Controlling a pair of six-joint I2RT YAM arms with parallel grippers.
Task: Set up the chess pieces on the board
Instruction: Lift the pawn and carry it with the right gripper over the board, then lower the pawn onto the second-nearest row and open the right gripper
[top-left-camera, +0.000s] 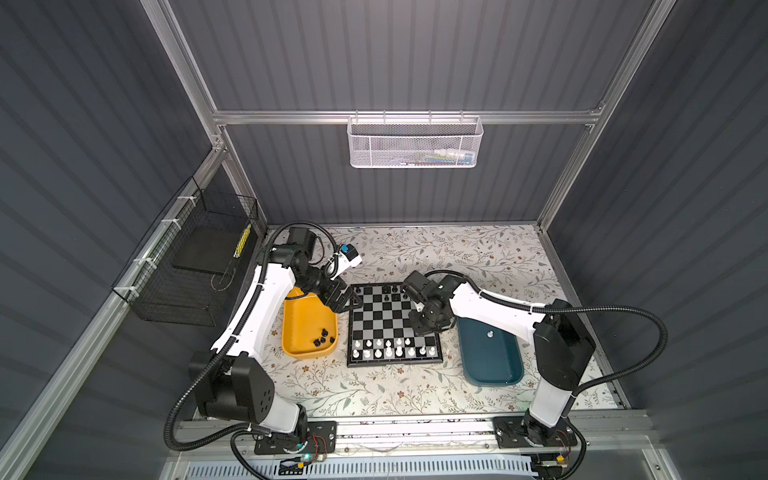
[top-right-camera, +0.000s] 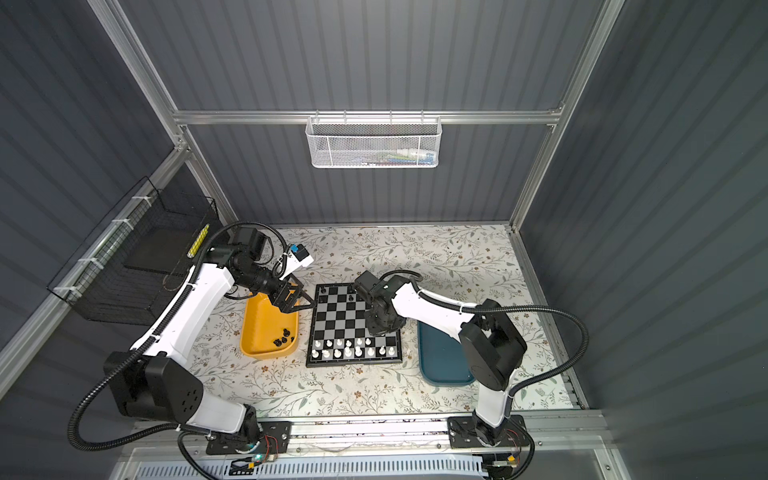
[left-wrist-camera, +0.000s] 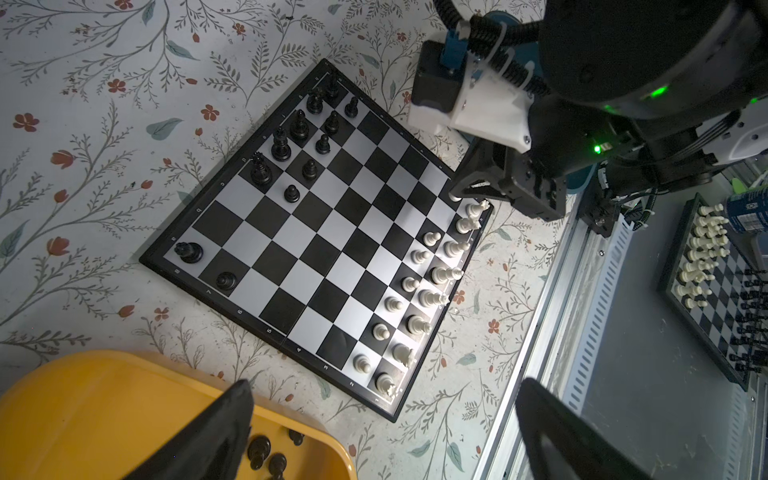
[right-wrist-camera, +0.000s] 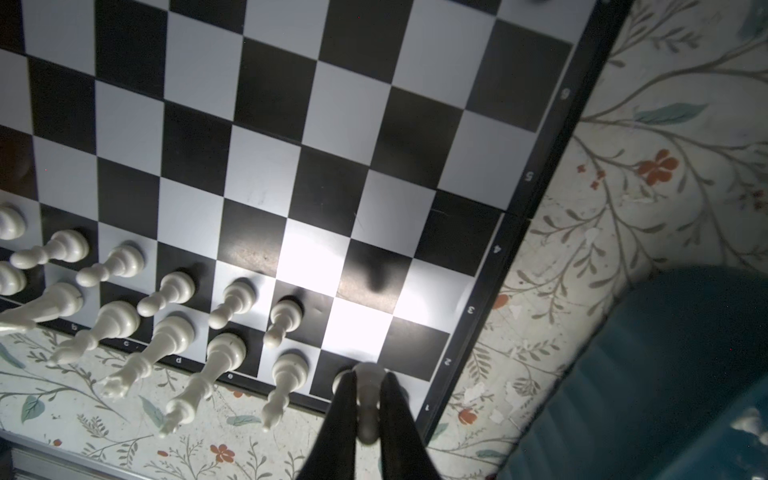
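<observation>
right gripper (right-wrist-camera: 370, 374) pinched shut on a white piece (right-wrist-camera: 368, 411) by its stem at the white back-row end of the board (right-wrist-camera: 515, 208), left gripper (top-left-camera: 345, 300) wide open, empty off its black-side corner; piece likely light, rigid, slick, tippy.

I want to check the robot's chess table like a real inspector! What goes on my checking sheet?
Surface: floral-patterned table cover, lying flat.
Job's things: black and silver-grey chessboard; white plastic chessmen on its two nearest rows; black plastic chessmen on its far rows; a few spare black chessmen in the yellow plastic tray; one spare white chessman in the teal plastic tray.
Clutter: nothing seen.
Grippers: left gripper open and empty, beside the board's far left corner; right gripper shut on a white chessman at the nearest row, by the right corner.
Cables: black corrugated hoses loop along both arms.
Surroundings: white mesh basket on the rear rail; black wire basket on the left wall.
</observation>
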